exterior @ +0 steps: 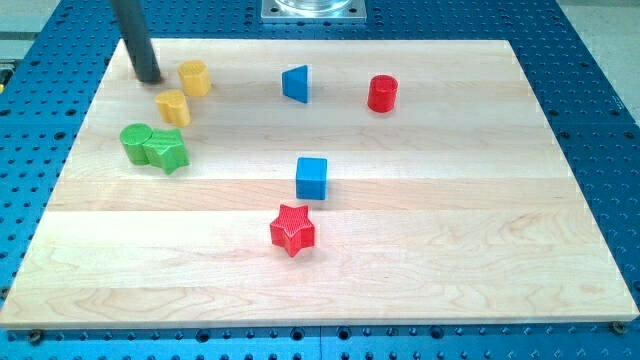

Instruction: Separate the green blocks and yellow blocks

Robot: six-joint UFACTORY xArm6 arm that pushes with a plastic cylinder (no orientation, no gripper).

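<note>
A single dark rod comes down from the top edge of the frame at the upper left, leaning slightly so its lower end sits a little further to the view's right than its upper part. My tip (149,77) rests low, at the board's surface.

My tip (148,76) stands at the surface's (450,260) top left, just left of one hexagonal block (194,77). Below that sits another block (173,107); lower left, a cylinder (135,142) touches a star (167,152).
</note>
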